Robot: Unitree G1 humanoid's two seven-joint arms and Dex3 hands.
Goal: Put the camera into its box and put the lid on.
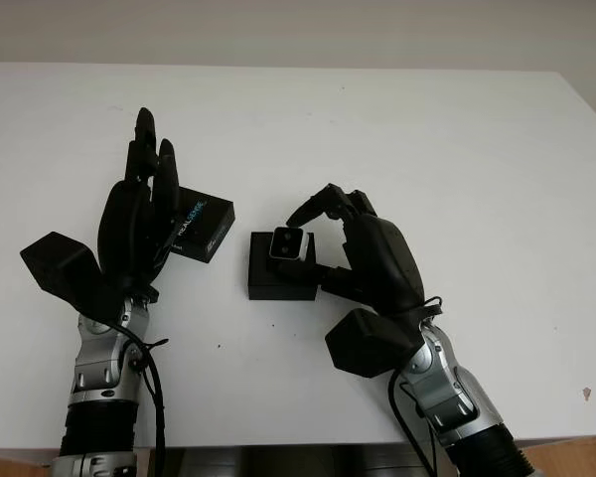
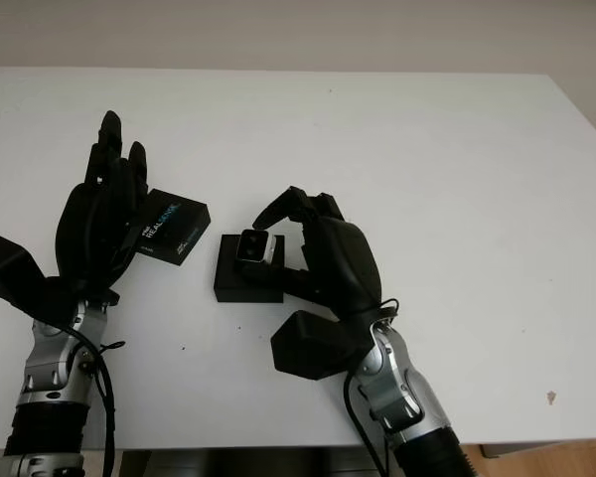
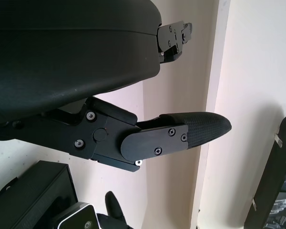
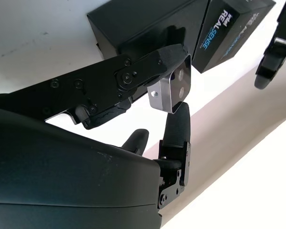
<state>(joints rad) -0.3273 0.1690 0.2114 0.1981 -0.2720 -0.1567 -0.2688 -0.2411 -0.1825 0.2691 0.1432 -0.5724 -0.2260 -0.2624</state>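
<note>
Two black hands reach over one white table (image 1: 427,149). Right hand (image 1: 363,253) pinches the single silver camera (image 1: 288,243) just above the one open box (image 1: 278,273); left hand (image 1: 139,214), open, stands beside the one lid (image 1: 204,224) (printed side showing).

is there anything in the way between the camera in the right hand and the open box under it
Nothing visible does. The right hand holds the camera in its fingers just above the open box. The lid sits apart beside the open left hand, not over the box.
</note>
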